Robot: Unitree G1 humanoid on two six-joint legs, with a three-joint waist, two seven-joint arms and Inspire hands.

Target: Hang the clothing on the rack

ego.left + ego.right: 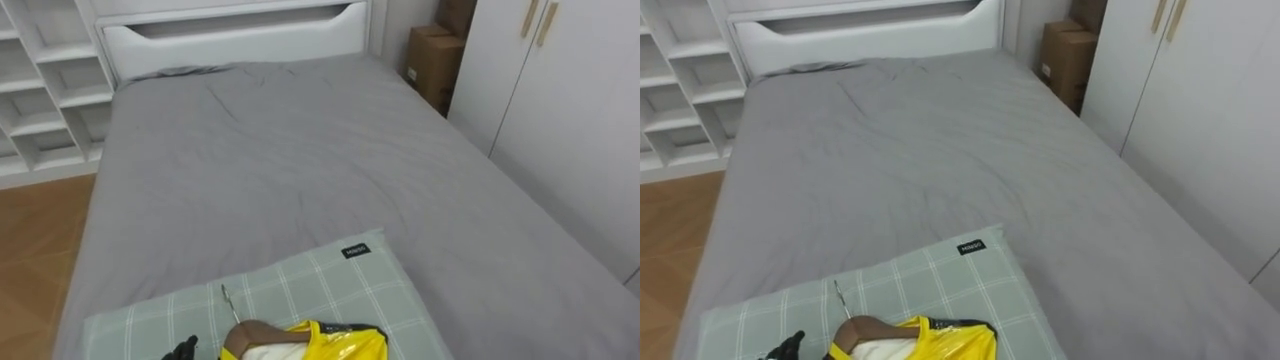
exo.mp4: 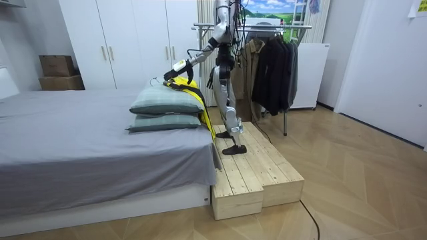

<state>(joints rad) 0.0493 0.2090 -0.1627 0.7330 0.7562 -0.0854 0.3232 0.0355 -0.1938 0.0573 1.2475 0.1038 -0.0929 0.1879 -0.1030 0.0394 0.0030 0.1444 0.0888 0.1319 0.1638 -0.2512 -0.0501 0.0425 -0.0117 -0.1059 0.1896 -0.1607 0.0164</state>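
1. At the near edge of the eye views, the dark fingertips of the left hand (image 1: 183,348) rise from the lower left, just beside the hanger. Too little of the hand shows to tell whether it is released or grasping.
2. Just to its right lies the yellow garment (image 1: 345,345) with black trim, on a brown wooden hanger (image 1: 255,332). The hanger's thin metal hook (image 1: 228,303) points away from the robot, flat on the pillow.
3. The garment rests on a green checked pillow (image 1: 330,285) with a small black label (image 1: 355,250) at its far right corner.
4. In the room view this pillow sits on a second pillow (image 2: 163,123) at the near end of the bed, and the garment drapes over the bed's edge.
5. There the robot stands on a wooden pallet platform (image 2: 257,173) against the bed, one arm stretched to the garment. The right hand (image 2: 210,83) hangs by its hip, too small to tell its state.
6. Beyond the pillow stretches the grey bed sheet (image 1: 300,150), lightly creased.
7. At the far end stands the white headboard (image 1: 230,40), with white shelves (image 1: 45,90) to its left, above the wooden floor (image 1: 40,240).
8. Cardboard boxes (image 1: 435,60) sit at the far right, beside a white wardrobe (image 1: 570,110).
9. Behind the robot, a clothes rack (image 2: 267,27) holds dark coats (image 2: 273,67).
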